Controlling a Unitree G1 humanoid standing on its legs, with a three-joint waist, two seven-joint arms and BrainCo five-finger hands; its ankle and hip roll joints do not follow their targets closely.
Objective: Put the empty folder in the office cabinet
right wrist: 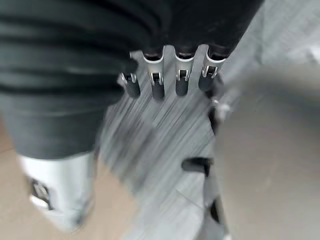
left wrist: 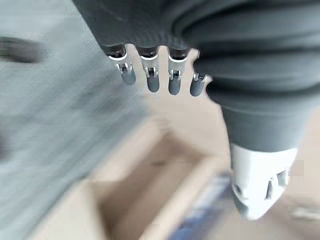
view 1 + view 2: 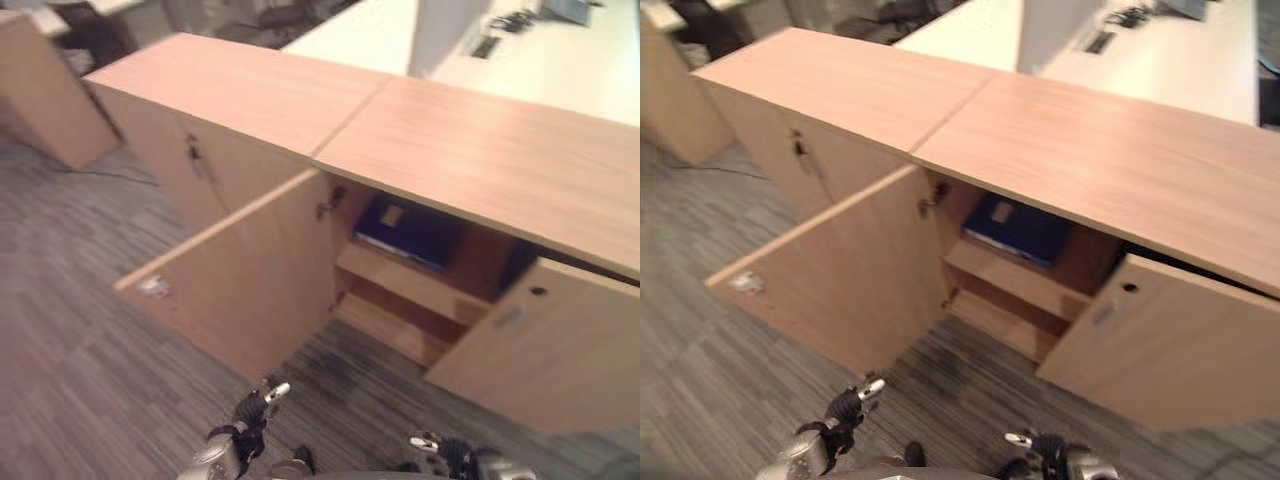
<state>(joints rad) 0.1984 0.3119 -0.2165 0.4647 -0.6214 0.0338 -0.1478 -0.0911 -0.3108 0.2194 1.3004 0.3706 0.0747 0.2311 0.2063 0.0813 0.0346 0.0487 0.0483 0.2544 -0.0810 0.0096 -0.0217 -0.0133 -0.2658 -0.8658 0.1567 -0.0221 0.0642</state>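
Note:
A dark blue folder (image 3: 405, 232) lies flat on the upper shelf (image 3: 410, 285) inside the open wooden office cabinet (image 3: 480, 150). The cabinet's left door (image 3: 250, 280) swings wide toward me; its right door (image 3: 550, 350) stands part open. My left hand (image 3: 245, 420) hangs low in front of the left door, open and empty, its fingers (image 2: 150, 75) relaxed. My right hand (image 3: 450, 452) is low near the bottom edge, below the right door, fingers (image 1: 170, 75) also relaxed and holding nothing. Both hands are well apart from the folder.
A closed cabinet section (image 3: 180, 150) adjoins on the left. White desks (image 3: 560, 60) stand behind the cabinet. Another wooden unit (image 3: 40, 90) sits at the far left. Grey striped carpet (image 3: 80, 330) spreads in front; a lower shelf (image 3: 390, 330) sits under the folder's shelf.

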